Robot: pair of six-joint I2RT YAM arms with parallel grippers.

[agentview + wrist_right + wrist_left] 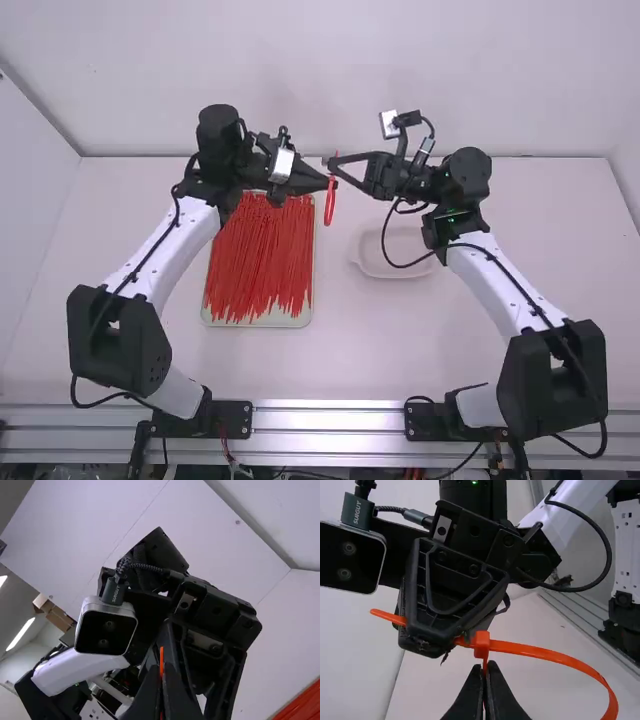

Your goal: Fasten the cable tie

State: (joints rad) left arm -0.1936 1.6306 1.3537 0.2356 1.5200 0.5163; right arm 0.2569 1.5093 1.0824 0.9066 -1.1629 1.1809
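Closest to us in the high view runs the metal rail (pixel 320 412) that carries both arm bases along the near edge of the white table (pixel 560 230). Beyond it we see a flat tray (pixel 258 322) heaped with loose red ties (pixel 262 250). Near its right side sits a shallow white dish (pixel 368 262).

Both arms reach up and inward, and their tools meet tip to tip in the air above the tray's far right corner. The left gripper (pixel 322 182) points right and the right gripper (pixel 334 164) points left. Between them hangs the cable tie (pixel 328 203), a red loop dangling below the fingertips and clear of the table.

From the left wrist we see the left gripper (pixel 485 677) clenched, its two fingers pressed together on a thin orange strip just under the tie's square head (pixel 481 640). From that head the strap sweeps away in a long arc. A short end pokes out on the far side of the right gripper (pixel 464 636), whose black fingers sit right against the head.

From the right wrist we see the right gripper (pixel 161 690) likewise clamped, with a sliver of the cable tie (pixel 161 661) pinched between its fingers. We cannot tell whether the strap is locked through the head.
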